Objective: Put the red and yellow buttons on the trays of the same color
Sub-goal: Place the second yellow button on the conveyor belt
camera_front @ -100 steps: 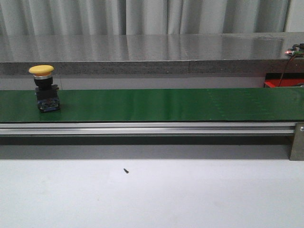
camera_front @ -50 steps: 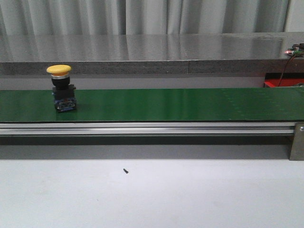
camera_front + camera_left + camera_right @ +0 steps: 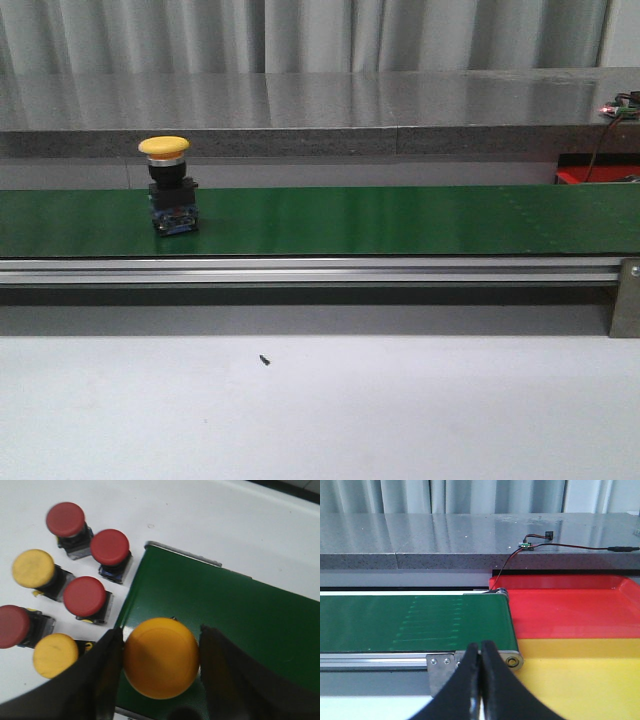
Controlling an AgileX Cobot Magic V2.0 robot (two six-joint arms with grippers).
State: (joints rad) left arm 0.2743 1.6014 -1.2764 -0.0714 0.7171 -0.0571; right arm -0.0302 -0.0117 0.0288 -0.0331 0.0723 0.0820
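Item list, nearest first.

1. White table (image 3: 400,410), with a tiny dark speck (image 3: 265,359) lying on it.
2. Green conveyor belt (image 3: 400,220) on an aluminium rail (image 3: 300,270), running left to right.
3. Riding yellow button (image 3: 170,185): upright on the belt's left part, yellow cap over a black and blue body, nothing touching it.
4. Left gripper (image 3: 161,680), at the belt's left end: fingers (image 3: 100,680) spread to cap width, close on either side of a second yellow button (image 3: 161,657). They clamp it.
5. Spare stock on the white table beside that belt end: four red buttons (image 3: 84,596) and two yellow buttons (image 3: 33,568), all cap-up.
6. Right gripper (image 3: 481,680), low before the belt's right end: fingers pressed together, holding nothing.
7. Yellow tray (image 3: 580,680) and, just behind it, red tray (image 3: 570,612), both beside the belt's end roller.
8. Grey ledge (image 3: 300,100) beyond, carrying a small wired circuit board (image 3: 525,544); curtain (image 3: 300,35) at the back.
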